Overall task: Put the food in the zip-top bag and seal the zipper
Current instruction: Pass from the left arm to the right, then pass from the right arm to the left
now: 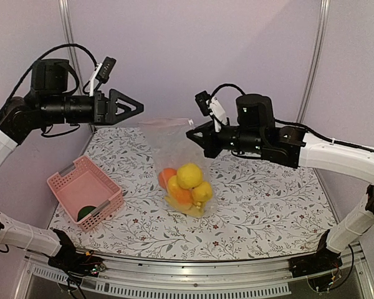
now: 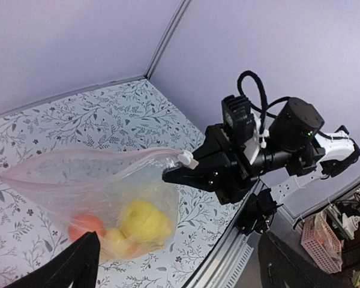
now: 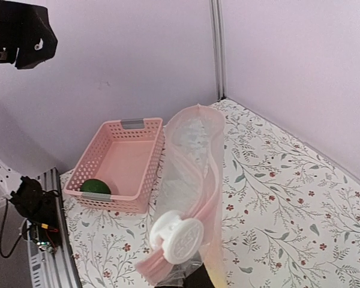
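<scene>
Top external: right fingers [image 1: 198, 134] pinch zip-top bag [image 1: 172, 141] corner; left fingers [image 1: 128, 99] spread, clear.

Clear zip-top bag [image 1: 172, 144], pinkish zipper [image 2: 90, 157]; yellow and orange food [image 1: 189, 176] below black jaws; pink basket [image 1: 106, 212]; leaf-patterned bench [image 1: 268, 199].

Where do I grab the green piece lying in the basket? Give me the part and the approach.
Grip the dark green piece across its rounded top, probably coming straight down. It sits low in a corner of the pink basket, so its walls block any sideways approach.
</scene>
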